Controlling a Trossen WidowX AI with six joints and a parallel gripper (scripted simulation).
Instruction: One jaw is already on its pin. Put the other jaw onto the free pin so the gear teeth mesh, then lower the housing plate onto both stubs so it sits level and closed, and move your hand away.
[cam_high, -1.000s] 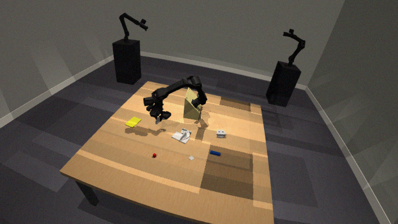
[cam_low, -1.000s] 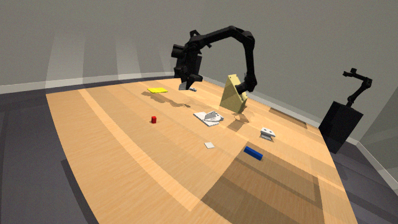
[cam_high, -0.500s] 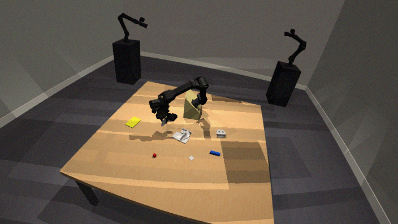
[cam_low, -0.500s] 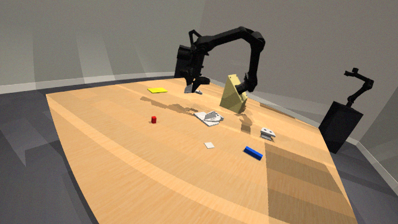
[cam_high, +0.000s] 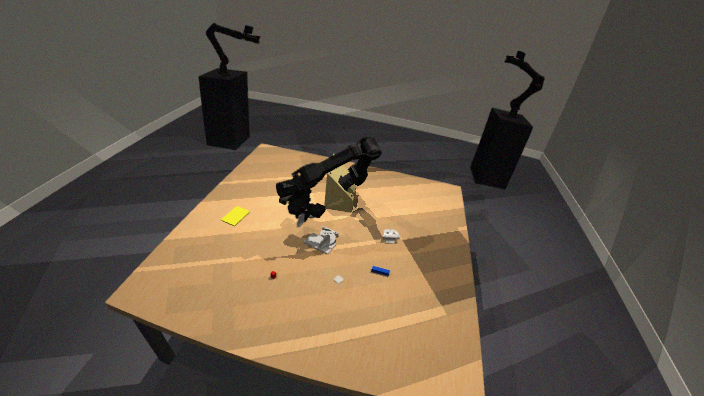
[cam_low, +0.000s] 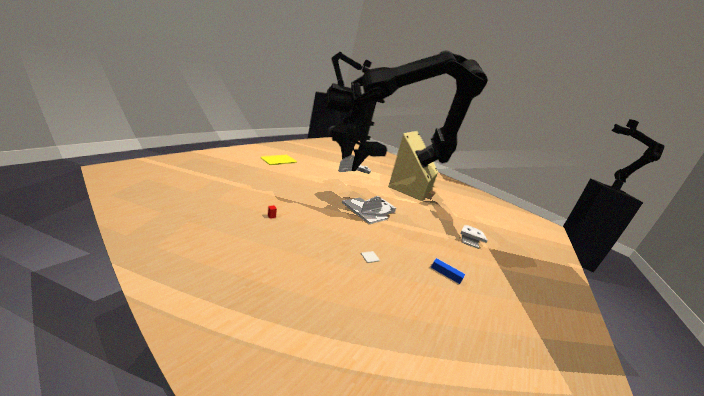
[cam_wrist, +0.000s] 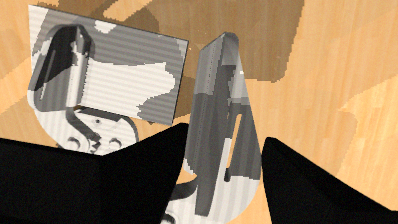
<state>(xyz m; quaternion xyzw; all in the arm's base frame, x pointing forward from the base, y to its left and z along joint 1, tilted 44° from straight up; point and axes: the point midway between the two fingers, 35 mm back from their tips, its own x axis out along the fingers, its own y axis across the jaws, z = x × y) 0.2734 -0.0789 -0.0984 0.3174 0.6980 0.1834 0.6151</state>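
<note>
Gripped between the two fingers above the worktop (cam_high: 300, 320) (cam_low: 350, 310), one loose jaw (cam_high: 301, 220) (cam_low: 346, 164) (cam_wrist: 220, 125) is held clear of the base. One base plate (cam_low: 369, 216) (cam_wrist: 135, 75), on which one fitted jaw (cam_high: 316, 241) (cam_low: 372, 205) (cam_wrist: 62, 70) is carried, is seen near the arm's mount. One housing plate (cam_high: 390, 233) (cam_low: 473, 232) is placed apart from it, and one red block (cam_high: 273, 274) (cam_low: 272, 212), one blue bar (cam_high: 380, 271) (cam_low: 448, 271), one white tile (cam_high: 338, 279) (cam_low: 370, 257) and one yellow pad (cam_high: 235, 216) (cam_low: 278, 159) are spread around.
</note>
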